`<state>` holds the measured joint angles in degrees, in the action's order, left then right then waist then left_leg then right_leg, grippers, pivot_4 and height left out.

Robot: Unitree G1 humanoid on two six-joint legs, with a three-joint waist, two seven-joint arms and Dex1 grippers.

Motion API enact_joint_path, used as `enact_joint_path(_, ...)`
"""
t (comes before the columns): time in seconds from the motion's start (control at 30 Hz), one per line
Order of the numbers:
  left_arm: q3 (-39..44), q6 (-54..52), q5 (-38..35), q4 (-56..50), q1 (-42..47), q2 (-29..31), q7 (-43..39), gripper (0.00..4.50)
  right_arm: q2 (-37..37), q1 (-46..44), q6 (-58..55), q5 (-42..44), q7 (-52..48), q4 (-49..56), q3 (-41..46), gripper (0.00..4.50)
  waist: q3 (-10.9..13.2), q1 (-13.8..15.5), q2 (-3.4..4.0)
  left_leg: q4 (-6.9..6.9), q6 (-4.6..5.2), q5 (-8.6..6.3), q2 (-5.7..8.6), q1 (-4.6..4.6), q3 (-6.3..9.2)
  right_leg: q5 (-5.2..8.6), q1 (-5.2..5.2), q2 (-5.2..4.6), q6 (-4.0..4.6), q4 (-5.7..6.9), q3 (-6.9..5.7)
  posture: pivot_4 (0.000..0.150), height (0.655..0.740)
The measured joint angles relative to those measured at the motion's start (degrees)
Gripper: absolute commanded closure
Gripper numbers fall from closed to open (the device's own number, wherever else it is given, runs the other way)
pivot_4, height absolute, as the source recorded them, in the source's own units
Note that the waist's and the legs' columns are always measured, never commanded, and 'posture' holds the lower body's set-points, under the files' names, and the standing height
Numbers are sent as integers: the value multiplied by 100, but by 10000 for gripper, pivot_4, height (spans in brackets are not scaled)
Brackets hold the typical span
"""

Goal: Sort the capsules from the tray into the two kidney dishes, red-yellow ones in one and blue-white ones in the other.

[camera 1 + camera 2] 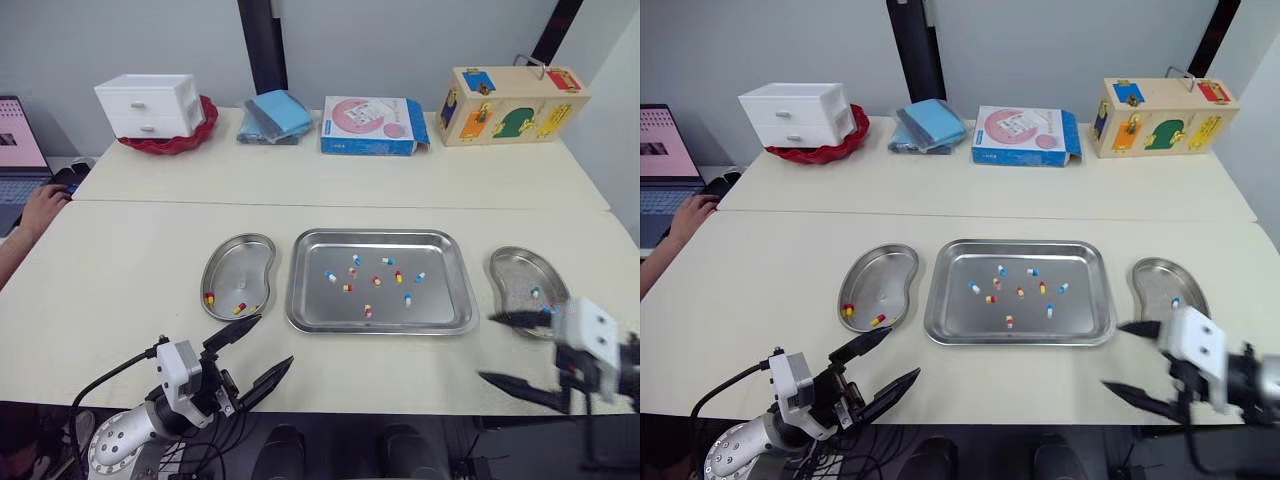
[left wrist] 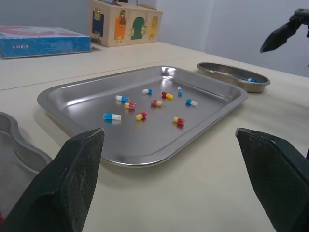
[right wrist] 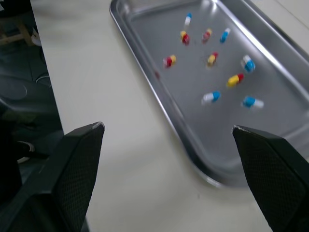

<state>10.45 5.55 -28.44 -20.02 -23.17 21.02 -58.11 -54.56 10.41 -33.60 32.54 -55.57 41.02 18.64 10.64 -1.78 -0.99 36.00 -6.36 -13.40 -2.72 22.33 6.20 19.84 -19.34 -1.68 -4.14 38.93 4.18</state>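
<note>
Right dish [image 1: 518, 268] is partly covered: the right gripper [image 1: 487, 348] hangs across its near end, fingers spread wide and empty. More than one blue-white capsule [image 1: 535, 292] shows inside. The left gripper [image 1: 272, 342] gapes too, holding nothing, at the table [image 1: 150, 250] edge just below the left dish [image 1: 245, 258], which holds two red-yellow capsules [image 1: 210, 297]. The tray [image 1: 445, 305] sits between the dishes with mixed capsules [image 1: 375, 281] scattered mid-tray. At the far left, a laptop [image 1: 20, 140] and a person's hand [image 1: 42, 208] — both cut off. At the back — drawers [image 1: 150, 105], cloth [image 1: 275, 115], box [image 1: 372, 125], lock box [image 1: 512, 105].
</note>
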Motion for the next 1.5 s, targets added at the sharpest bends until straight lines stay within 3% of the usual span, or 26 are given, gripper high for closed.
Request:
enact_joint_path(0.07, -5, 22, 7, 20, -12, 14, 15, 0, 165, -615, -217, 1, 271, -35, -561, 396, 0, 11, -3, 0, 0, 0, -1, 1, 4, 0, -1, 1, 1, 0, -4, 1500, 7400)
enact_joint_path(0.17, -78, 66, 24, 28, 32, 16, 35, 0, 516, -1552, -463, -234, 654, -209, -1526, 5537, 1, 8, -1, -1, 0, 0, -1, 3, 6, 0, -4, 1, 1, 0, -6, 1500, 7400)
enact_joint_path(0.33, -147, 135, 43, 27, 22, 15, 125, 0, 1206, -2727, -713, -834, 1126, -828, -2806, 20239, 2, -5, 0, -3, 0, 0, -1, 6, 5, 0, -12, 1, 1, 2, -6, 1500, 7400)
enact_joint_path(0.6, -239, 277, 78, 30, -46, 11, 227, 0, 2560, -4388, -1206, -1800, 1714, -1947, -4364, 20239, 4, -47, 6, -4, 0, 1, -2, 33, 10, -2, -47, 1, 4, 13, -9, 1500, 7400)
enact_joint_path(0.83, -298, 363, 119, 82, -30, 24, 255, 0, 3415, -5226, -1754, -2200, 1993, -3168, -4663, 20239, 4, -13, 7, -7, 0, 1, -2, 56, 9, -5, -80, 1, 7, 20, -10, 1500, 7400)
enact_joint_path(1.13, -360, 393, 163, 228, 54, 25, 318, 0, 3758, -5492, -1583, -2685, 1983, -4236, -4905, 20239, 4, -47, 8, -8, 0, 1, -2, 57, 8, -5, -85, 2, 7, 23, -9, 1500, 7400)
enact_joint_path(1.4, -379, 451, 174, 232, 59, 25, 368, 0, 3883, -5502, -1391, -2916, 1842, -4574, -4935, 20239, 5, -61, 8, -8, 0, 1, -2, 58, 8, -5, -85, 2, 7, 23, -8, 1500, 7400)
enact_joint_path(1.5, -385, 473, 174, 232, 47, 25, 371, 0, 3926, -5506, -1355, -2946, 1810, -4607, -4935, 25674, 5, -66, 8, -9, 0, 1, -2, 58, 8, -5, -85, 2, 7, 23, -8, 1500, 7400)
